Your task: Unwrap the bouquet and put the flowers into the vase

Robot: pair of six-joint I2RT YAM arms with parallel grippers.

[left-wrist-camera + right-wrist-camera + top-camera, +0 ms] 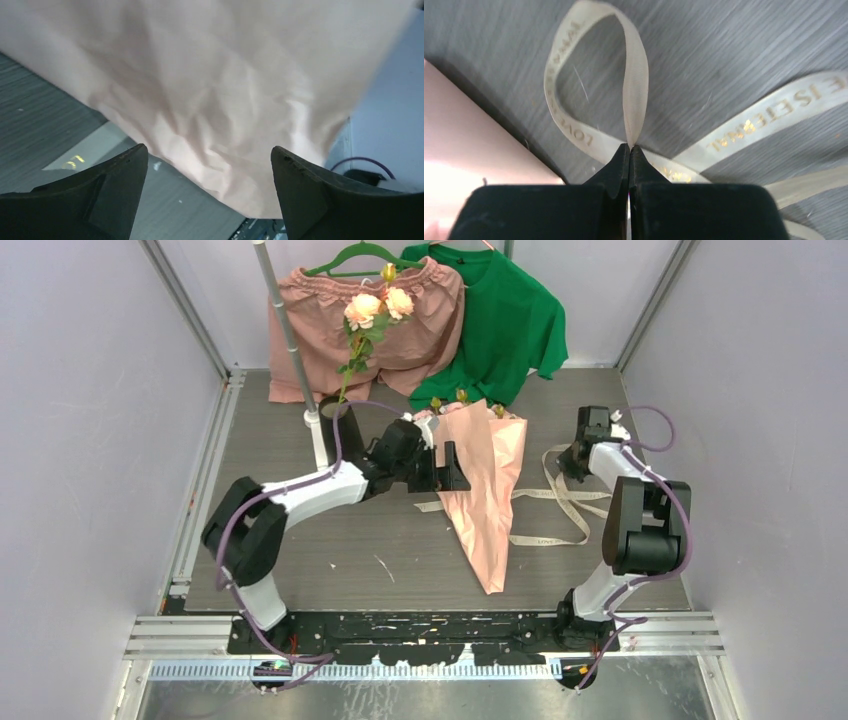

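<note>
Right now the right fingers [621, 167] are pressing together on a fold of the cream ribbon [635, 75], pinching it just above the surface [749, 45]. The left fingers [117, 182] are standing spread on either side of the salmon paper [215, 100] without clamping it. The bouquet [487, 495] is lying on the surface between the two arms, its tip pointing toward their bases, with the flowers [447, 405] peeking out of its far, open end. The ribbon is trailing loose to the right of the cone, and one tail seems to be running under it and out on the left side.

That tail is the first worry. If the ribbon is being pulled while the paper is sitting unheld, the whole cone is likely going to be dragging or rolling along with it rather than coming free. The pinch is catching only a thin, slick fold at the very tips, so it is probably risking a slip. If the left fingers are closing where they stand, they may be crushing crumpled paper, and perhaps stems beneath, which I cannot see. The vase [338, 418] is standing just beside the left arm [310, 490] and is already carrying tall peach roses [378, 308], so it is looking top-heavy. A sweep of that arm could be tipping it over.
</note>
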